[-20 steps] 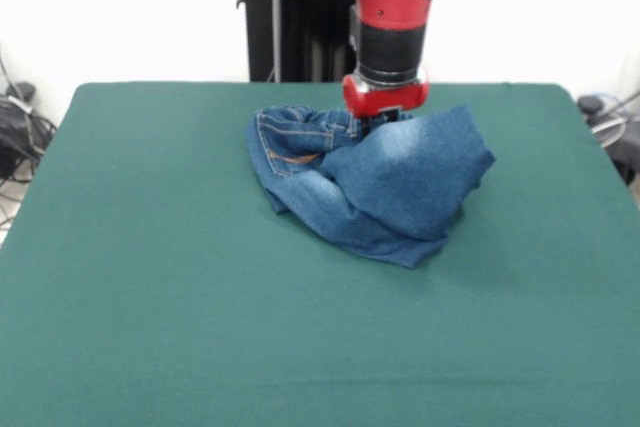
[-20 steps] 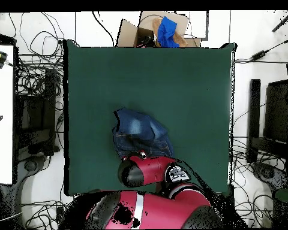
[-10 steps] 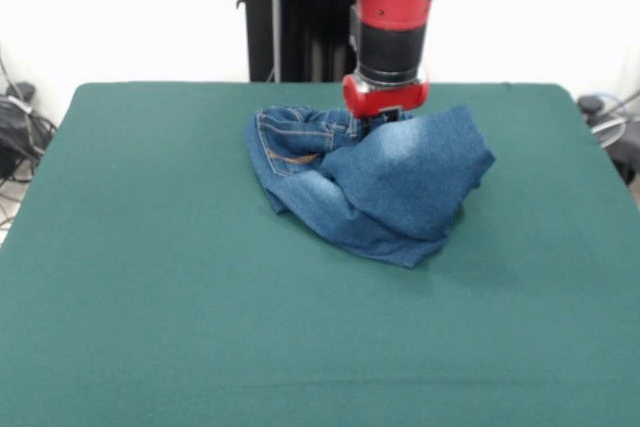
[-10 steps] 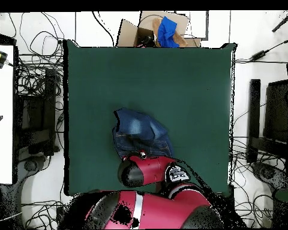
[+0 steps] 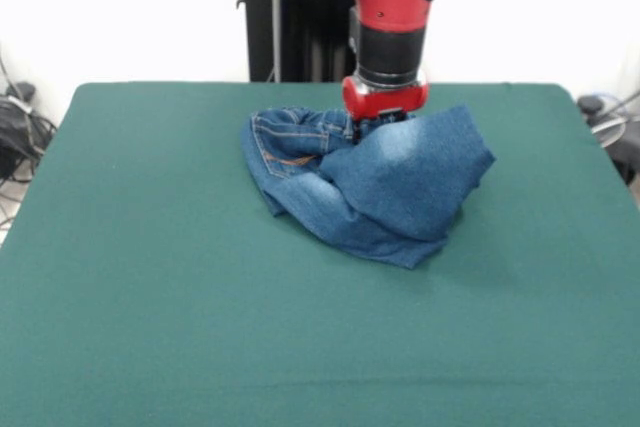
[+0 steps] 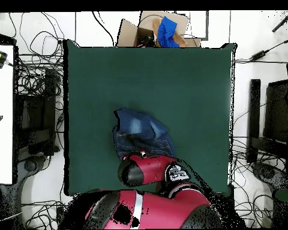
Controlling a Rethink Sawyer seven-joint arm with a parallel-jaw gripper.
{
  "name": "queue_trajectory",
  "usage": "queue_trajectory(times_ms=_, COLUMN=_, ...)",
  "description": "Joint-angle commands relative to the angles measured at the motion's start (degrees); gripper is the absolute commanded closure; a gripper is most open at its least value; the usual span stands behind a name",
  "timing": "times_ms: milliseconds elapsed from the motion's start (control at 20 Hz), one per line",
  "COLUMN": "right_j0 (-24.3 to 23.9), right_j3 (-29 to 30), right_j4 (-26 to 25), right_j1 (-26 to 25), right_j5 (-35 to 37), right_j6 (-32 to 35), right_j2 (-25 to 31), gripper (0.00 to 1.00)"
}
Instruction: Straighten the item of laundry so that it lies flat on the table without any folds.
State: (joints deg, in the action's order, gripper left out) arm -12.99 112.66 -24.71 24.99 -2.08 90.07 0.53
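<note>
Front view shows the jeans (image 5: 370, 179) bunched in a heap on the table (image 5: 150, 297), toward its far side, one leg folded over the pocket and waistband part. The gripper (image 5: 375, 119) sits down at the heap's far edge, pressed into the cloth; whether it is clenched on denim I cannot tell. Straightening looks barely begun: every fold is left to open.

One pair of jeans (image 5: 370, 182), one green table (image 5: 150, 277), one robot arm (image 5: 385, 7)
</note>
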Motion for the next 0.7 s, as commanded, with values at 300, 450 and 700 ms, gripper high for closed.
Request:
queue_trajectory(times_ms=300, right_j0=1.08, right_j3=-13.65, right_j4=3.46, right_j1=-12.15, right_j5=-6.74, right_j6=9.59, right_j2=3.56, gripper=0.00)
queue_trajectory(times_ms=450, right_j0=0.76, right_j3=-13.69, right_j4=3.33, right_j1=-12.06, right_j5=-6.40, right_j6=9.40, right_j2=4.01, gripper=0.00)
queue_trajectory(times_ms=700, right_j0=-0.10, right_j3=-13.41, right_j4=3.39, right_j1=-11.82, right_j5=-5.37, right_j6=9.31, right_j2=4.90, gripper=0.00)
